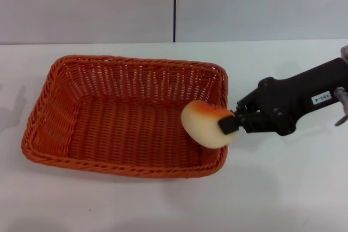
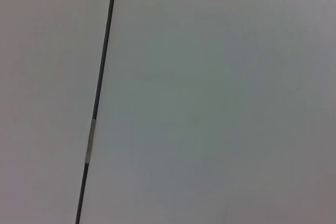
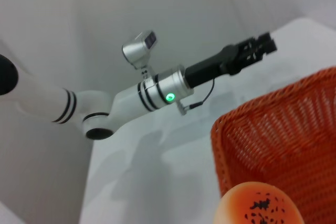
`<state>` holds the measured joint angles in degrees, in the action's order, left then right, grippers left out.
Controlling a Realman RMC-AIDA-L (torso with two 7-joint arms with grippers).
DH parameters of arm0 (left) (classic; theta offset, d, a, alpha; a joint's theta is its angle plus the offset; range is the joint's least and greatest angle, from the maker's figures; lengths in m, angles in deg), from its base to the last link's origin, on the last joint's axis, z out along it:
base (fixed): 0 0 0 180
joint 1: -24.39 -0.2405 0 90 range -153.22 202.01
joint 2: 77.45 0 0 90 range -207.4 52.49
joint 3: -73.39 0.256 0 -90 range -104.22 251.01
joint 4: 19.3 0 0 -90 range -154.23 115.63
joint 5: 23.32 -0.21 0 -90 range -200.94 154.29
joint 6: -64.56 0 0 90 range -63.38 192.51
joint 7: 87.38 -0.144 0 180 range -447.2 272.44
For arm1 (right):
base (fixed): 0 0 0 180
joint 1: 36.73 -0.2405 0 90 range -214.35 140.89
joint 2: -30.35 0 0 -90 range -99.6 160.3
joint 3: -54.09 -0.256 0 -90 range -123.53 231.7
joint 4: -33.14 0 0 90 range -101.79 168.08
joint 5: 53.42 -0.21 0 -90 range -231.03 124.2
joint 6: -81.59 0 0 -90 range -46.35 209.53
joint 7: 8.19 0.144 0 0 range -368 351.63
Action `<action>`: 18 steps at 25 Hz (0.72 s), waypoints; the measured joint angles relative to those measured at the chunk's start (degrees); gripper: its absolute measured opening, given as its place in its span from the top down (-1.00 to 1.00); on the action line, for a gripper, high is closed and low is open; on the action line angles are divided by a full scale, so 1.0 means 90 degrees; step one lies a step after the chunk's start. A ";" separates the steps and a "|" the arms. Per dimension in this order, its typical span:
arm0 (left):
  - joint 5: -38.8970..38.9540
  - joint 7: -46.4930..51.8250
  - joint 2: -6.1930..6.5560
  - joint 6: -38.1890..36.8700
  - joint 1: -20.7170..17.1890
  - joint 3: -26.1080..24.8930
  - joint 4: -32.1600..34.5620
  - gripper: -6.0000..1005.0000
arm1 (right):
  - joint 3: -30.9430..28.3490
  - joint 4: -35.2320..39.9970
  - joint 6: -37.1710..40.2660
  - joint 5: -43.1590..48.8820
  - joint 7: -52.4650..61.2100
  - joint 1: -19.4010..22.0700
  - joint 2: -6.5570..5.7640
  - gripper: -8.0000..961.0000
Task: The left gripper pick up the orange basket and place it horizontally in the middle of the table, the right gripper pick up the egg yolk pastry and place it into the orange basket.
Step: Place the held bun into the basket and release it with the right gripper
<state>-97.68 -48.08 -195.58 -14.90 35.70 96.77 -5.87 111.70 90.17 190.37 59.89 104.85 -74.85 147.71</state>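
Observation:
The orange basket lies lengthwise on the white table, left of centre. My right gripper comes in from the right and is shut on the egg yolk pastry. It holds the pastry tilted just above the basket's right rim, partly over the inside. In the right wrist view the pastry's sesame-specked top shows next to the basket wall. My left gripper shows only in that view. It is raised at the left side of the table, away from the basket. The left wrist view holds only a grey wall.
A grey wall with a dark vertical seam stands behind the table. The left arm, silver and white with a green light, stretches above the table's left side. Bare tabletop lies in front of and to the right of the basket.

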 joint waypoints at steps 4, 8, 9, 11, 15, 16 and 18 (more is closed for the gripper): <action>0.0000 -0.0002 -0.0003 0.0049 0.0021 0.0001 0.0000 -0.09 | -0.0015 -0.0237 -0.0510 -0.0015 -0.0459 0.0022 0.0035 0.91; 0.0000 -0.0002 -0.0007 0.0063 0.0037 0.0000 0.0002 -0.09 | -0.0016 -0.0389 -0.1063 -0.0021 -0.0623 0.0022 0.0070 0.91; 0.0000 -0.0003 -0.0011 0.0069 0.0046 0.0000 0.0002 -0.09 | -0.0016 -0.0389 -0.1063 -0.0021 -0.0623 0.0022 0.0070 0.90; 0.0000 -0.0004 -0.0013 0.0074 0.0052 0.0000 0.0002 -0.09 | -0.0019 -0.0463 -0.1274 -0.0028 -0.0717 0.0014 0.0085 0.90; 0.0000 -0.0011 -0.0016 0.0118 0.0070 0.0000 -0.0045 -0.09 | -0.0030 -0.0596 -0.1487 -0.0360 -0.1060 0.0008 0.0095 0.59; 0.0000 -0.0012 -0.0010 0.0124 0.0071 0.0000 -0.0066 -0.09 | -0.0033 -0.0565 -0.1468 -0.0461 -0.1101 0.0033 0.0095 0.49; 0.0000 -0.0012 -0.0010 0.0124 0.0071 0.0000 -0.0067 -0.09 | -0.0034 -0.0358 -0.1370 -0.0755 -0.1135 0.0166 0.0097 0.17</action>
<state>-97.68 -48.19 -195.67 -13.79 36.34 96.77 -6.47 111.39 86.94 178.04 53.10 94.63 -73.36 148.58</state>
